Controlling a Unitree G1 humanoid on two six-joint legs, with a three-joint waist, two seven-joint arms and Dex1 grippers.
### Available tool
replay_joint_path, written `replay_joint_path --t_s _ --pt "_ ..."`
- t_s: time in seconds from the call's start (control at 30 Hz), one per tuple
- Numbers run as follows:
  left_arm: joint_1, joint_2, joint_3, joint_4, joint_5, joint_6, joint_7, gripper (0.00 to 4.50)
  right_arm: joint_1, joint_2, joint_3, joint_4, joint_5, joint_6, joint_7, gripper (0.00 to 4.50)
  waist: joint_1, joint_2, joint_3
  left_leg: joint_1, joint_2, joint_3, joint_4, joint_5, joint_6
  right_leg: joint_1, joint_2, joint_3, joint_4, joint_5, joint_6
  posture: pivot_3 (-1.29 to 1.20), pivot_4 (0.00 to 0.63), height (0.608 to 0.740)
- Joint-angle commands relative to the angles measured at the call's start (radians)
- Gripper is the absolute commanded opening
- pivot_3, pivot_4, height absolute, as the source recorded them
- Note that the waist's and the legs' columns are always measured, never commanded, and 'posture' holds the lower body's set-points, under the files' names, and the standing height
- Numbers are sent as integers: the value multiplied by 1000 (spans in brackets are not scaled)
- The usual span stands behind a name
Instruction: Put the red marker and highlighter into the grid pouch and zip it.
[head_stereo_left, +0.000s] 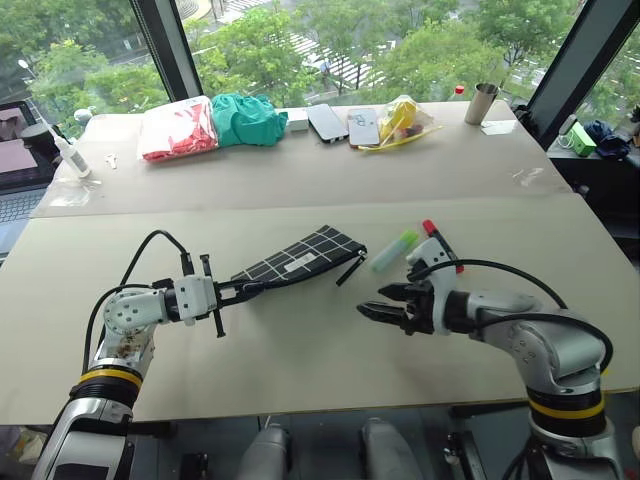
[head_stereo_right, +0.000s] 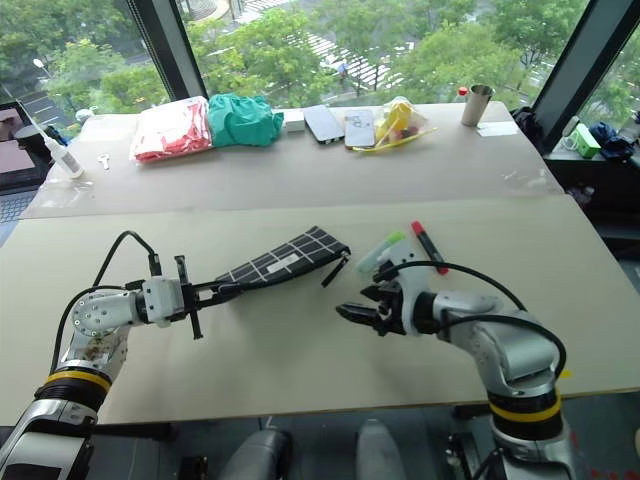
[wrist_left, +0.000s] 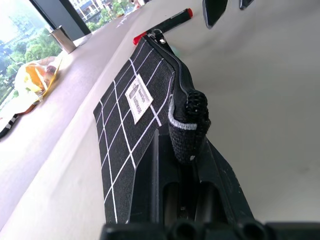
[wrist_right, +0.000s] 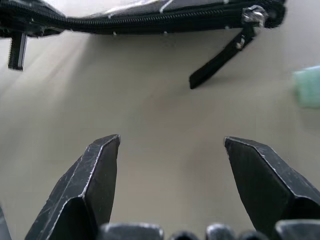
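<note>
The left gripper (head_stereo_left: 243, 291) clenches the black white-gridded fabric pouch (head_stereo_left: 300, 258) by 1 end, its length running toward the empty, spread-jawed right gripper (head_stereo_left: 382, 303), nearest the chunky mint-green highlighter (head_stereo_left: 394, 250) and the slim red-capped black marker (head_stereo_right: 429, 246).

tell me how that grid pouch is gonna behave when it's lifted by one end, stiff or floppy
Probably fairly stiff. The grid pouch is thin fabric, and where the left gripper pinches its end, the cloth bunches. But its far end seems to stay up off the table, so it likely sags little. It looks flat, so probably light. The loose zipper pull tab would likely dangle.
</note>
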Motion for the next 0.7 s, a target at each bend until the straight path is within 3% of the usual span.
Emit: replay_joint_path --t_s 0.03,0.4,0.7 --pt "14 -5 25 -73 -13 25 7 0 -35 3 20 23 -15 -37 -43 3696 2 0 0 0 0 0 0 0 0 0 0 0 0 0 0 0 150 740" --pt "39 -4 49 -125 -4 60 5 0 -133 -71 71 188 -83 -187 -36 3696 -4 0 0 0 0 0 0 0 0 0 0 0 0 0 0 0 150 740" --pt "48 -6 54 -132 7 58 6 0 -188 21 12 204 2 -99 -65 3696 -4 0 0 0 0 0 0 0 0 0 0 0 0 0 0 0 150 740"
